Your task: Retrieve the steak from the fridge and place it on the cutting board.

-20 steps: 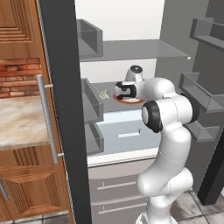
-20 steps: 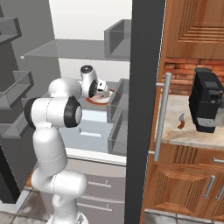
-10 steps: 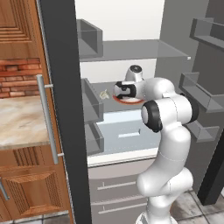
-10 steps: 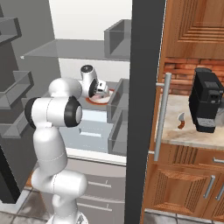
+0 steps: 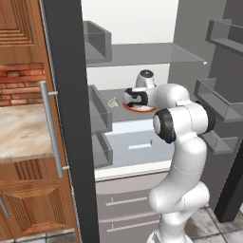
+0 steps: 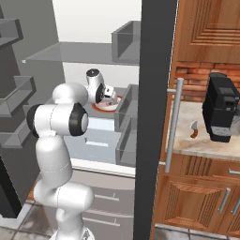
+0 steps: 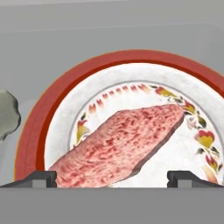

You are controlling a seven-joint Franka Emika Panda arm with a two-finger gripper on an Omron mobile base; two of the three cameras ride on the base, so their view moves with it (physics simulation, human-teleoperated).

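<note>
The steak [image 7: 118, 146], a pinkish-red slab with paler streaks, lies on a red-rimmed white plate [image 7: 39, 118] on a middle shelf of the fridge [image 5: 142, 54]. My gripper [image 7: 114, 179] hangs close above it, open, one fingertip [image 7: 41, 178] off each end of the steak's near edge, not touching it. From the base views the gripper [image 5: 131, 98] [image 6: 110, 93] reaches into the fridge [image 6: 154, 93] just over the plate [image 5: 144, 108] [image 6: 104, 107]. The cutting board is out of view.
A small pale lump [image 5: 113, 102] [image 7: 6, 113] lies on the shelf left of the plate. Grey door bins [image 5: 99, 111] flank the opening on both sides. A black coffee machine [image 6: 220, 112] stands on the marbled counter [image 6: 206, 143] right of the fridge.
</note>
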